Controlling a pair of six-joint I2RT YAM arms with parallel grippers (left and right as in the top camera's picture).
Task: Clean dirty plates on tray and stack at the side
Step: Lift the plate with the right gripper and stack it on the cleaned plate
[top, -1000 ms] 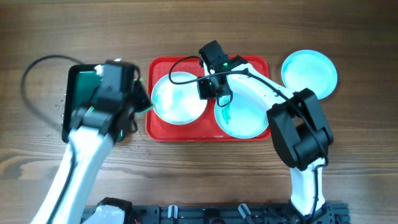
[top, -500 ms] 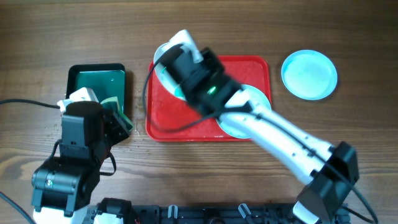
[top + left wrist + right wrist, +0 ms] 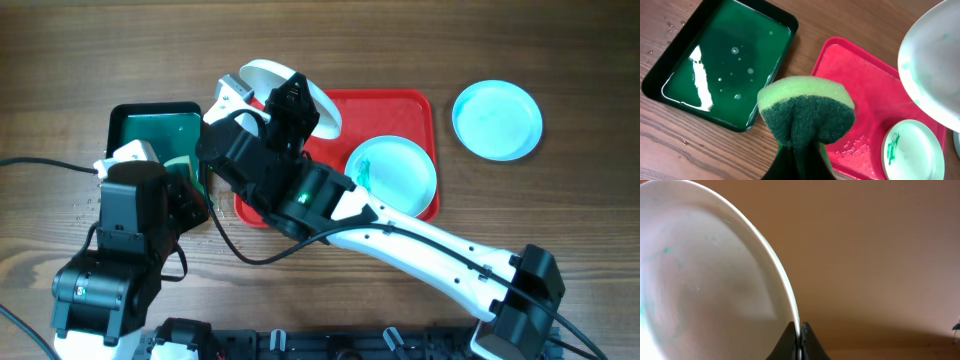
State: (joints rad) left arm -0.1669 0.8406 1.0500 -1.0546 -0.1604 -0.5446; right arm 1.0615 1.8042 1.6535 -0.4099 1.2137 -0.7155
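Right wrist view: our right hand (image 3: 799, 332) is pinched on the rim of the white plate (image 3: 700, 275), holding it tilted above the red tray (image 3: 850, 75) likely to stack it at the side, while our left hand (image 3: 796, 162) stays clamped on the sponge (image 3: 807, 112).

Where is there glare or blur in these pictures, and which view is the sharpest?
Left wrist view: white glare streak on the wet green tray; sponge sharp, white plate near the lens soft. Right wrist view: plate edge fairly crisp, background a featureless brown blur. Overhead view: evenly lit and sharpest overall.
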